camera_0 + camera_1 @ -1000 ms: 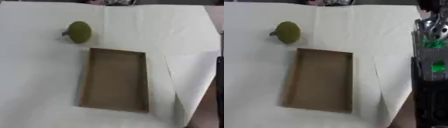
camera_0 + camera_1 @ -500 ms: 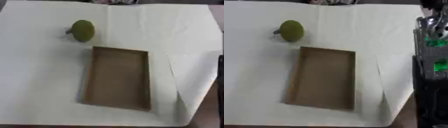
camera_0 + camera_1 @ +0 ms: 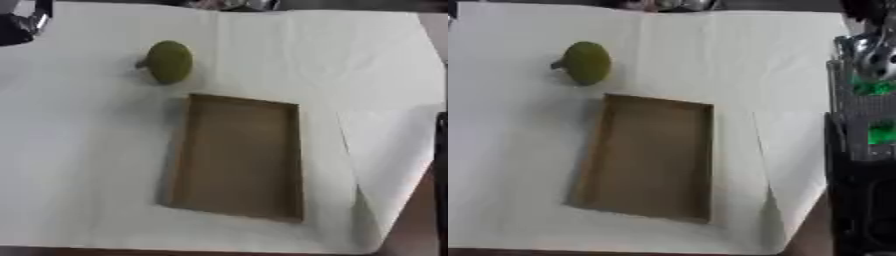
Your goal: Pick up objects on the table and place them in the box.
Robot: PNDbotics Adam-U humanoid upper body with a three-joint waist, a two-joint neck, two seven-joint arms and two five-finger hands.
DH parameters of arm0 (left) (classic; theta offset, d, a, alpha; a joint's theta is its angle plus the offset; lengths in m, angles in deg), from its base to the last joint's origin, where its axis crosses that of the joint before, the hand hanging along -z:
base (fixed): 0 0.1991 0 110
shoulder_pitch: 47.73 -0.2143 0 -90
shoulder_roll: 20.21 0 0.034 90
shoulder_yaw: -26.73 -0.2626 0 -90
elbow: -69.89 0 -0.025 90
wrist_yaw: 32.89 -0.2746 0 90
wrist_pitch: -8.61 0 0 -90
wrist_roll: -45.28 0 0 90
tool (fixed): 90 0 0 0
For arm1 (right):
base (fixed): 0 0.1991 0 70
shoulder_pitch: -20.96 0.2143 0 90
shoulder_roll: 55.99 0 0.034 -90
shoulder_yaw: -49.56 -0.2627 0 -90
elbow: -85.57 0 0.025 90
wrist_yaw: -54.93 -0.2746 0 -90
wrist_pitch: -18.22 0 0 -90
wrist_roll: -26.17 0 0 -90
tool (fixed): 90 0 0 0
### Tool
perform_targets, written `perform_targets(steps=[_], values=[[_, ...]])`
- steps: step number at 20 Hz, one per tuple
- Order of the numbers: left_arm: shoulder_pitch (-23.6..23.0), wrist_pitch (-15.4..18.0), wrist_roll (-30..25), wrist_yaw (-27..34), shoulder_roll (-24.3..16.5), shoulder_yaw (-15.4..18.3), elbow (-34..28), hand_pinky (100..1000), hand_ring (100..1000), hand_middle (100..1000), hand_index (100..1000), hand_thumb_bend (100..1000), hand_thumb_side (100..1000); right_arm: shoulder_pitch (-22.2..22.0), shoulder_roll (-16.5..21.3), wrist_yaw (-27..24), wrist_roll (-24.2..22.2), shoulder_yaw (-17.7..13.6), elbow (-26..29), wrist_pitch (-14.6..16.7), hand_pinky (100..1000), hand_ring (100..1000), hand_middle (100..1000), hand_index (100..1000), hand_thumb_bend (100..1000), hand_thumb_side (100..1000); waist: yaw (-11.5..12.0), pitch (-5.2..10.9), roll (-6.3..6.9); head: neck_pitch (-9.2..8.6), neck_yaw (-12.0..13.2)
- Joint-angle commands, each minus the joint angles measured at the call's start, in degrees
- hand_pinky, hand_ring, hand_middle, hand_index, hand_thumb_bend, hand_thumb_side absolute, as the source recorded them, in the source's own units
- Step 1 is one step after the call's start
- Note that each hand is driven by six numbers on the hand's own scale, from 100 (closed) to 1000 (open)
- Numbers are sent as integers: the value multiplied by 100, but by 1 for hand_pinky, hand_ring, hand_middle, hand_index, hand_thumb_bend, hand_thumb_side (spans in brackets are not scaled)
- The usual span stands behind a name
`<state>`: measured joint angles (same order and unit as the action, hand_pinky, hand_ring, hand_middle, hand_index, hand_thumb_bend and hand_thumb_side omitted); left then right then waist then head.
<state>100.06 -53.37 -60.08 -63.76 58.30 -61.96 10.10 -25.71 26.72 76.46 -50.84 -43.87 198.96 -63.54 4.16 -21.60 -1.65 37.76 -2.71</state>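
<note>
A table (image 3: 79, 165) draped in white cloth fills the view. On it lies a shallow brown box (image 3: 241, 157), open-topped and bare inside, with no print or label to be read on it. A round green object (image 3: 169, 61) sits on the cloth just beyond the box's far left corner, apart from it. A dark and silver part of the robot's left arm (image 3: 24, 20) shows at the upper left corner; whether the hand's fingers are spread or curled cannot be told. The right arm (image 3: 866, 135) stands along the right edge, its silver hand visible at the upper right.
</note>
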Motion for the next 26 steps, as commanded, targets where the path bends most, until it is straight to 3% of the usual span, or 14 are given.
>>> perform_targets(steps=[1,5,13,16,26], values=[[161,-163,-288,-283,176,74,-137,952,938,889,970,100,559,71,9,-43,7,6,121,25,828,543,675,760,100,557,0,164,17,-36,-21],[141,-124,-647,-633,399,95,-229,963,946,896,969,100,586,70,-4,-41,18,5,121,35,828,543,675,760,100,558,1,169,20,-33,-6],[85,80,-1104,-1065,596,141,-227,993,978,910,980,100,831,59,-40,-35,31,7,121,61,827,544,674,760,100,560,7,190,28,-28,12],[127,215,-1302,-1084,625,104,-165,990,960,896,1000,101,766,55,-54,-39,30,14,121,66,827,543,675,760,100,560,-4,188,36,-21,50],[288,317,-1824,-845,759,124,-132,988,958,883,983,131,772,81,-129,-63,45,13,121,105,827,544,675,760,100,570,-77,161,15,-72,157]])
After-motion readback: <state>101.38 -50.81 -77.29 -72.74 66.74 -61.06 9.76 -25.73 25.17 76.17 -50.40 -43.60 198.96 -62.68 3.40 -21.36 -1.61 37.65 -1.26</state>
